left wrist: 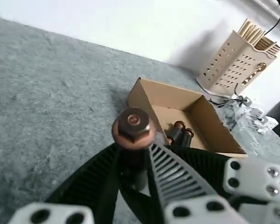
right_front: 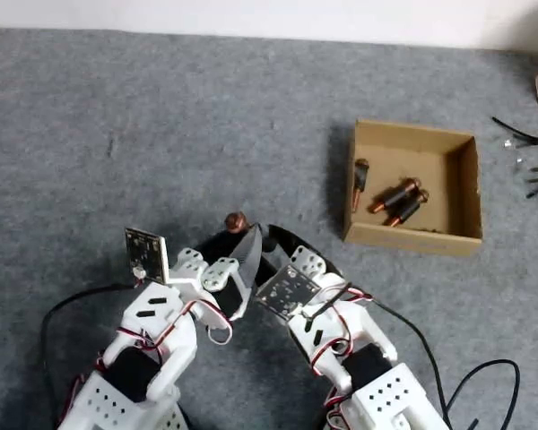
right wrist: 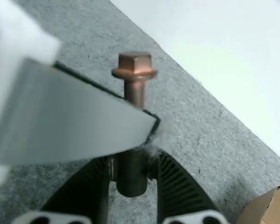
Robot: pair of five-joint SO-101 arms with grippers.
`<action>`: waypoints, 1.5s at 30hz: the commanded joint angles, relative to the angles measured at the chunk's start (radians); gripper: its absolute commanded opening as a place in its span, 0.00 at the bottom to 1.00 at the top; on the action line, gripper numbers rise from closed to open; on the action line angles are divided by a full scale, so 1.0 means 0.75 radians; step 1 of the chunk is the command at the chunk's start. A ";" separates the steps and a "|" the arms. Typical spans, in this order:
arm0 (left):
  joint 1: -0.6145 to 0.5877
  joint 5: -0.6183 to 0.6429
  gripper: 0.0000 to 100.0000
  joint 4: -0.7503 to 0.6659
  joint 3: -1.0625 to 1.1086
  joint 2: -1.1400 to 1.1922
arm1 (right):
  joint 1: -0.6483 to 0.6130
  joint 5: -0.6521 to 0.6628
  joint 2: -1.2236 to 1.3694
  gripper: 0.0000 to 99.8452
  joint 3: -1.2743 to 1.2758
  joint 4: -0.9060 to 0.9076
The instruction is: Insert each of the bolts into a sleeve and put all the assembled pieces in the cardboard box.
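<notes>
Bolt (left wrist: 132, 125), let go by left pincer (left wrist: 134, 150), in sleeve (right wrist: 130, 182), right pincer (right wrist: 130, 161)

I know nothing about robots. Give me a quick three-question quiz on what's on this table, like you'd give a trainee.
1. How many assembled pieces lie in the cardboard box?
2. True or false: the bolt outside the box lies untouched.
3. What do the right arm's fingers grip? A) a dark sleeve B) the box C) nothing
Key: 1. Three. 2. False: it stands in the sleeve the right arm's fingers grip. 3. A.
</notes>
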 commanded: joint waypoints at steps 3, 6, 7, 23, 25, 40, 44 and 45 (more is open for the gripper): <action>0.026 -0.031 0.46 0.065 -0.048 -0.003 | 0.036 -0.018 -0.021 0.00 0.169 -0.048; -0.093 -0.023 0.47 0.065 -0.089 -0.015 | 0.040 -0.018 -0.021 0.00 0.169 -0.048; -0.179 0.002 0.45 0.065 -0.124 -0.015 | 0.040 -0.018 -0.021 0.00 0.169 -0.048; -0.457 -0.227 0.02 -0.106 0.009 -0.015 | 0.171 -0.029 -0.021 0.00 0.167 -0.114; -0.480 -0.342 0.00 -0.162 0.038 -0.015 | 0.202 -0.029 -0.021 0.00 0.167 -0.114; -0.519 -0.972 0.01 0.043 0.042 -0.005 | 0.594 -0.325 -0.009 0.00 0.091 -0.101; -0.521 -0.972 0.01 0.045 0.042 -0.005 | 0.621 -0.372 -0.005 0.00 -0.099 0.114; -0.521 -0.972 0.01 0.045 0.042 -0.005 | 0.621 -0.381 0.003 0.00 -0.173 0.173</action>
